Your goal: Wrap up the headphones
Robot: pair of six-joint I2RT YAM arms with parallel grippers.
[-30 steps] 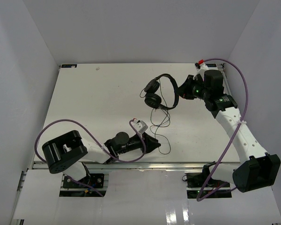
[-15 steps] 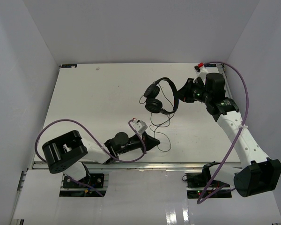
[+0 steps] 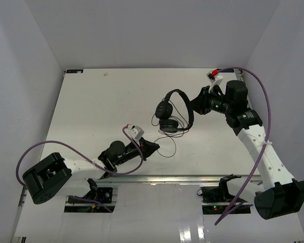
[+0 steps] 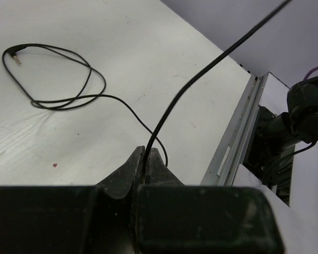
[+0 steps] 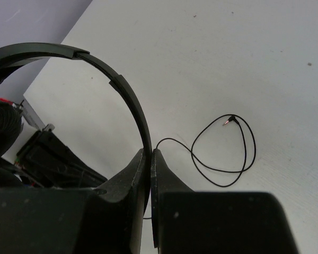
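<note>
The right fingers (image 5: 131,172) pinch the headphones (image 3: 164,109) by the headband (image 5: 128,94). The left fingers (image 4: 124,172), near-left of the headphones, pinch their slack cable (image 4: 201,79).

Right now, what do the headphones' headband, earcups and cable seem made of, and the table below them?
Headband: probably hard plastic, smooth matte black with a stepped seam.
Earcups: dull black, soft-looking padding; foam or leatherette, too small to tell.
Cable: thin rubbery black sheath, lying in limp loops; plug tip looks metal.
Table: matte white, faint grain, perhaps painted wood or laminate.
</note>
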